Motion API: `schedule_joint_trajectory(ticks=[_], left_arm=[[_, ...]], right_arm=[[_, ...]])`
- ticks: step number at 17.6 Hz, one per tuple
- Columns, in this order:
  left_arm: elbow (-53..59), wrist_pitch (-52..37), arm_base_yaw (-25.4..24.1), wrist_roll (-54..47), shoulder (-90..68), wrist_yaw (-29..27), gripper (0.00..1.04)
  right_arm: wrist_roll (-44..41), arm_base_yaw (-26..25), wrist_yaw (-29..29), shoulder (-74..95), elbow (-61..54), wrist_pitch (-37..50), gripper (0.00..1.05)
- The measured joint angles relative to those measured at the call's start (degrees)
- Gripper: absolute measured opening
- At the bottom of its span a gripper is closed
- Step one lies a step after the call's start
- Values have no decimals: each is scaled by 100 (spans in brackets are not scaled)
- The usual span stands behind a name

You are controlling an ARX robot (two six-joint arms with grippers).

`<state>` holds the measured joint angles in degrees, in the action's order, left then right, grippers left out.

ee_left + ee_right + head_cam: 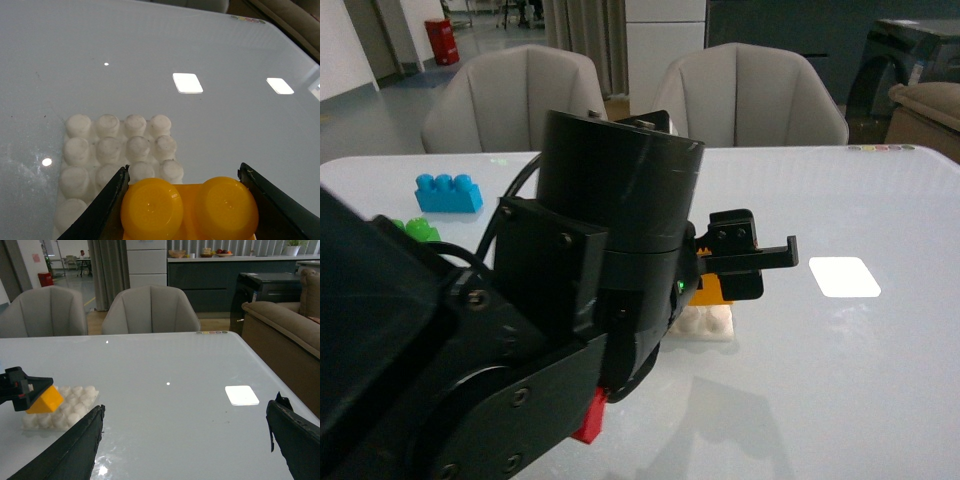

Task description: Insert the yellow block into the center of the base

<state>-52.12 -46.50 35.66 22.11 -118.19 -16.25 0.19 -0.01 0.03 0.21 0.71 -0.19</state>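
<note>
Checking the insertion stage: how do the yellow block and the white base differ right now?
The yellow block is yellow-orange with two studs; the base is white, wider, with a four-by-four stud grid. The yellow block is clamped by the left gripper and looks tilted in the right wrist view; the base lies flat on the table. Both are studded plastic toy pieces.

The left claw (745,268) holds the yellow block (708,293) in the air, not yet directly over the base (710,326).
</note>
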Motion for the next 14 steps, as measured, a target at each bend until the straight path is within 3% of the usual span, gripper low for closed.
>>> schedule_joint_trajectory(ticks=[5, 14], left_arm=[[-789, -118, 63, -658, -739, -413, 59], [-1357, -127, -264, -1379, -1541, -444, 59]], right_arm=[[0, 0, 0, 0, 0, 0, 98], [0, 0, 0, 0, 0, 0, 98]])
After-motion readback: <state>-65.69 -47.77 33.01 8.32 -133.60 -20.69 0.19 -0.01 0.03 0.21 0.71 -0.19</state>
